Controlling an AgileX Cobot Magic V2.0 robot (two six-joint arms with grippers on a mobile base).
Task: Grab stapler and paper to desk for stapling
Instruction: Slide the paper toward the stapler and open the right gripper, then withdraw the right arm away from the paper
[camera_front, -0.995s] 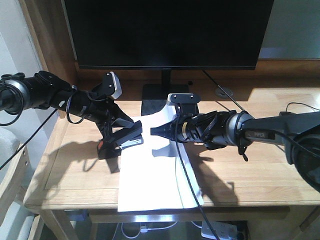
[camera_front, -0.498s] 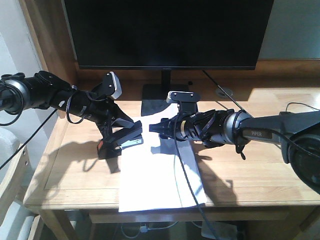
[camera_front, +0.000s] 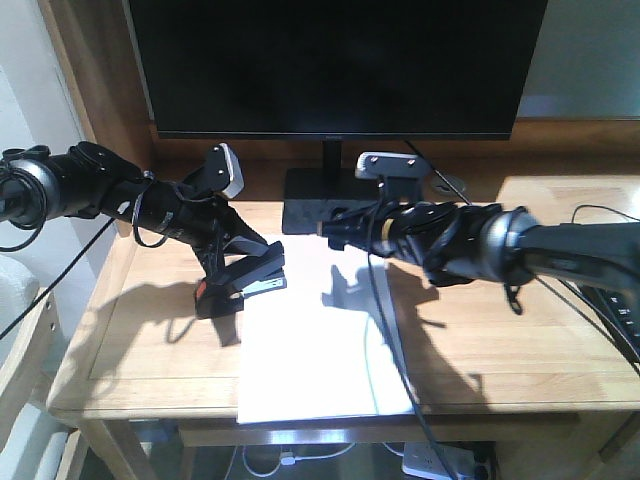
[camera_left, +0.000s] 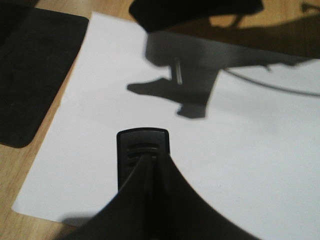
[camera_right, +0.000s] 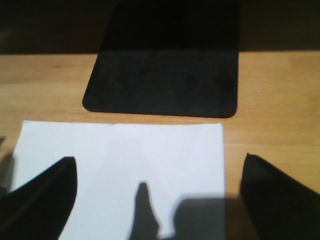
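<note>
Exterior front-facing: left pincer (camera_front: 232, 268) clamps stapler (camera_front: 252, 285) over the paper (camera_front: 310, 360); right pincer (camera_front: 328, 228) spread wide.

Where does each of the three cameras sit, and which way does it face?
Front view: above the front edge of the desk, facing forward and down; both arms show, left gripper shut on the stapler.
Left wrist: behind that gripper, facing down at the paper; stapler nose shows.
Right wrist: facing the monitor base; fingertips of the open right gripper show at the corners.
Shared: paper and monitor base, in all.
</note>
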